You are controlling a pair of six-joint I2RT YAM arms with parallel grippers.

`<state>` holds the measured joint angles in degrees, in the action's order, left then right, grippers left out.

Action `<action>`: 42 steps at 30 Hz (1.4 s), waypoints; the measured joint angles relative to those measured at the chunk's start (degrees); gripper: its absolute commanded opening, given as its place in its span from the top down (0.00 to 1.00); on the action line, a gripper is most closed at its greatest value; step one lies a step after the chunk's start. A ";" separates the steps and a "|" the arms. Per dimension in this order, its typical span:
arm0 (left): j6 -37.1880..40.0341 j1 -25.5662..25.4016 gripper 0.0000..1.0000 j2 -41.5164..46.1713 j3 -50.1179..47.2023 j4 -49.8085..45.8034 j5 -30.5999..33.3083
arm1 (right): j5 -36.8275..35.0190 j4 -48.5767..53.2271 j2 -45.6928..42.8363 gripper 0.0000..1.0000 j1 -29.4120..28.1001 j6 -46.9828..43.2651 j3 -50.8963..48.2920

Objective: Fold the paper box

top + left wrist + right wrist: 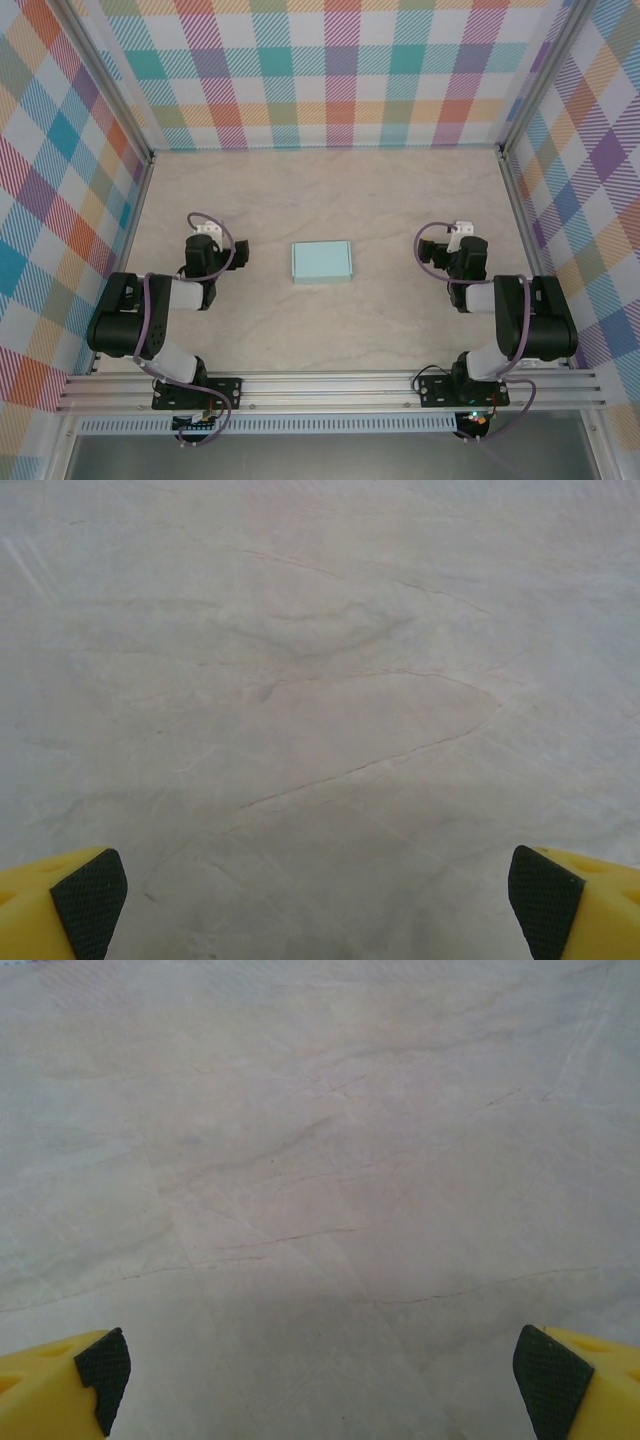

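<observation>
The paper box (321,262) is a small pale aqua-blue rectangle lying flat on the marble-look table, midway between the two arms. My left gripper (205,238) rests well to its left, folded back near its base. In the left wrist view its yellow fingers (85,900) with black pads stand wide apart over bare table, so the left gripper (318,905) is open and empty. My right gripper (460,240) sits about as far to the box's right. Its fingers (548,1380) are likewise spread wide, and the right gripper (322,1380) is open with nothing between them.
Checked plaid walls (340,70) close in the table on the left, back and right. An aluminium rail (330,390) carrying both arm bases runs along the near edge. Bare tabletop (330,190) stretches behind the box.
</observation>
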<state>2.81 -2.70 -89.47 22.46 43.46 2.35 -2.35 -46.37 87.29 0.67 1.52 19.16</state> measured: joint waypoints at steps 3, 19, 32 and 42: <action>-1.40 1.05 0.00 -0.07 -0.15 1.03 0.07 | 0.42 -1.40 0.00 0.00 0.00 0.17 0.09; -1.53 -0.24 0.00 -0.07 0.74 1.53 1.38 | 3.45 0.98 0.04 0.00 -0.55 -1.05 4.26; -1.53 -0.24 0.00 -0.07 0.74 1.53 1.36 | 3.45 1.46 0.04 0.00 -0.55 -1.05 4.26; -1.53 -0.24 0.00 -0.07 0.74 1.53 1.38 | 3.45 1.64 0.04 0.00 -0.55 -1.05 4.28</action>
<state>1.28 -2.94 -89.54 23.20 44.99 3.73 1.10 -44.73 87.33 0.12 0.47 23.44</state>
